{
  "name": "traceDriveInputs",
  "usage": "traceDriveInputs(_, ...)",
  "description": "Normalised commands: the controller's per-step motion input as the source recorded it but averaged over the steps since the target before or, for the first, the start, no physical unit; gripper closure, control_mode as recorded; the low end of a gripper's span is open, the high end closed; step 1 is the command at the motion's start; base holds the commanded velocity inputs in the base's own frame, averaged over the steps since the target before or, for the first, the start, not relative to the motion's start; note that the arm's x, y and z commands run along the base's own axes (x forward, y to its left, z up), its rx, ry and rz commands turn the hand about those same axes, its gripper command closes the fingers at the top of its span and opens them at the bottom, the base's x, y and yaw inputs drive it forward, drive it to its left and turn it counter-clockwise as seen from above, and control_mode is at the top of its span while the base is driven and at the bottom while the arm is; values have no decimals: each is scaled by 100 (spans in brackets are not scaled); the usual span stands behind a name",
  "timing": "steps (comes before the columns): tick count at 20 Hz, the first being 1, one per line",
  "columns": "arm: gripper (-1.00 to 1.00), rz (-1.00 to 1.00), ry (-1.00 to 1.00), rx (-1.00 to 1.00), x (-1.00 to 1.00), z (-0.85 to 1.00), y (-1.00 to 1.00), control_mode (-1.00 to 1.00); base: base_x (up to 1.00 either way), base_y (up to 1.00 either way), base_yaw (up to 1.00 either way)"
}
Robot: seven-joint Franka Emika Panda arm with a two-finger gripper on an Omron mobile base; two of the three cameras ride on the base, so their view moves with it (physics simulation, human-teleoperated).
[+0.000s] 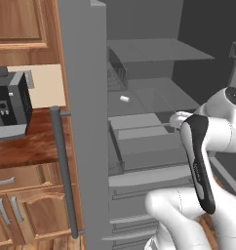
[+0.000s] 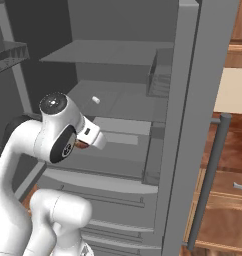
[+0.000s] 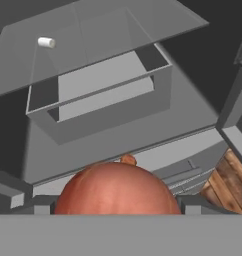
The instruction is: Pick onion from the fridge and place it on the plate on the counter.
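The onion (image 3: 115, 187), a reddish-brown ball, sits between my gripper's (image 3: 116, 206) two dark fingertips (image 3: 40, 204), which press on its left and right sides. In the right base view a sliver of the onion (image 2: 81, 145) shows under the white hand, in front of the fridge's middle shelves. The fridge (image 1: 139, 127) stands open, its grey door (image 1: 83, 122) with the long bar handle (image 1: 64, 171) swung to the left. The counter (image 1: 32, 144) lies left of that door. The plate is out of view.
A tiny white stub (image 1: 124, 99) lies on a fridge shelf above a grey drawer (image 3: 100, 95). A dark appliance (image 1: 10, 105) stands on the counter. Wooden cabinets (image 1: 27, 210) sit under the worktop. The fridge door's edge (image 2: 188, 125) rises just right of the arm.
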Motion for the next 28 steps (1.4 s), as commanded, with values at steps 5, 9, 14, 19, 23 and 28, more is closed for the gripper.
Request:
traceDriveInputs(5, 100, 0, 0, 0, -23, 0, 0, -100, 0, 0, 0)
traceDriveInputs(9, 100, 0, 0, 0, -17, 0, 0, -100, 0, 0, 0)
traceDriveInputs(14, 100, 0, 0, 0, -24, 0, 0, -100, 0, 0, 0)
traceDriveInputs(19, 100, 0, 0, 0, -25, 0, 0, -100, 0, 0, 0)
traceDriveInputs(23, 100, 0, 0, 0, -8, 0, 0, 100, -31, 0, 0)
traceDriveInputs(28, 100, 0, 0, 0, 0, 0, 0, 100, -42, 0, 0)
